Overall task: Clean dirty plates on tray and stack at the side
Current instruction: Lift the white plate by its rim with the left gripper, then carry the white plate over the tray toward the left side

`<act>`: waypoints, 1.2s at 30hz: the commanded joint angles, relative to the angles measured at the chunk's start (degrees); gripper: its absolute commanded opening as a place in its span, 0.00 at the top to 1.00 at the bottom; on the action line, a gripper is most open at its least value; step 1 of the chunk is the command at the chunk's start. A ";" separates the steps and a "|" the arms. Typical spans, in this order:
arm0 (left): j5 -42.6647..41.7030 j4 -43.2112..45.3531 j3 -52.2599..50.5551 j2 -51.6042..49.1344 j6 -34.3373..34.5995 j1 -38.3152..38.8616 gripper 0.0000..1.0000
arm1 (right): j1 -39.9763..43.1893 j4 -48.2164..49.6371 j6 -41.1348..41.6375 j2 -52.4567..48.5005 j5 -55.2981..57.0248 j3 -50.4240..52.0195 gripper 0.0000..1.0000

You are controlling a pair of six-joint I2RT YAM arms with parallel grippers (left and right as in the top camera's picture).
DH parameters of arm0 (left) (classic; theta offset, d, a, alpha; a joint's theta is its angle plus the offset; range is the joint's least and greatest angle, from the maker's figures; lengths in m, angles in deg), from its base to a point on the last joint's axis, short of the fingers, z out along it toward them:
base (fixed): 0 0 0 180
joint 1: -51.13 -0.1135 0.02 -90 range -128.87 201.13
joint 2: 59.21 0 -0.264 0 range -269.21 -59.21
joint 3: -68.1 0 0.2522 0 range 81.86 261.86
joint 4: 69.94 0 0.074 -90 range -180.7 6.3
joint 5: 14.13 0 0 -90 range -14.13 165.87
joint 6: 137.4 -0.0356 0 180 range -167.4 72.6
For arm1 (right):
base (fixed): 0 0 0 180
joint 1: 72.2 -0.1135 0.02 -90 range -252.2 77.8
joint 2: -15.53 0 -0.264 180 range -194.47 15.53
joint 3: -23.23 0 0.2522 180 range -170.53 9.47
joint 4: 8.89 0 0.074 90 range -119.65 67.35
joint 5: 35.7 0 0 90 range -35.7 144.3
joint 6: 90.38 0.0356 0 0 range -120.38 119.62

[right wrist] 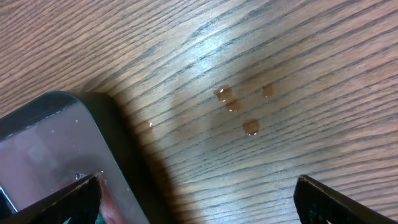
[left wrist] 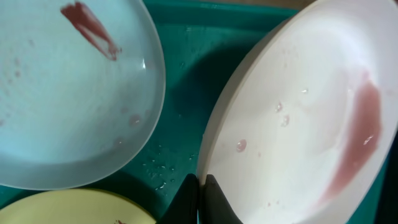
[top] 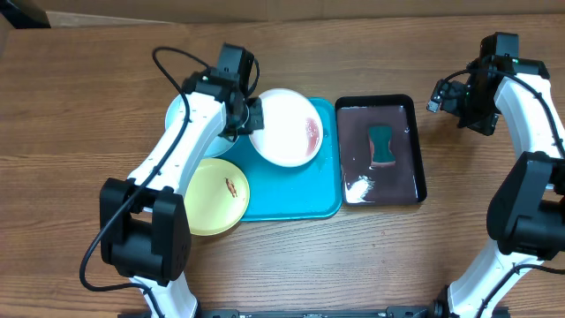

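My left gripper (left wrist: 200, 199) is shut on the near rim of the white plate (left wrist: 298, 112), which sits tilted over the turquoise tray (left wrist: 186, 93) and carries a reddish smear. In the overhead view the left gripper (top: 253, 124) is at the left edge of the white plate (top: 287, 126). The light blue plate (left wrist: 68, 93), also smeared, lies to the left, largely under my left arm from above. The yellow-green plate (top: 216, 196) overhangs the tray's (top: 300, 199) left front corner. My right gripper (right wrist: 199, 199) hangs open over bare table.
A black tray (top: 402, 181) holding water and a green sponge (top: 381, 144) stands right of the turquoise tray. The right gripper (top: 468, 102) hovers just beyond the black tray's far right corner (right wrist: 56, 137). A few brown drops (right wrist: 236, 106) lie on the wood there.
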 commanded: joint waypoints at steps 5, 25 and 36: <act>-0.92 -2.45 10.01 0.81 -2.25 0.90 0.96 | 0.22 0.13 0.20 1.40 -0.11 -0.81 0.00; 11.15 5.03 11.93 0.79 -2.25 17.18 0.96 | 0.22 0.13 0.20 1.40 -0.11 -0.81 0.00; 35.58 8.46 11.93 0.79 -7.93 30.23 0.96 | 0.22 0.15 0.20 1.40 -0.11 -0.81 0.00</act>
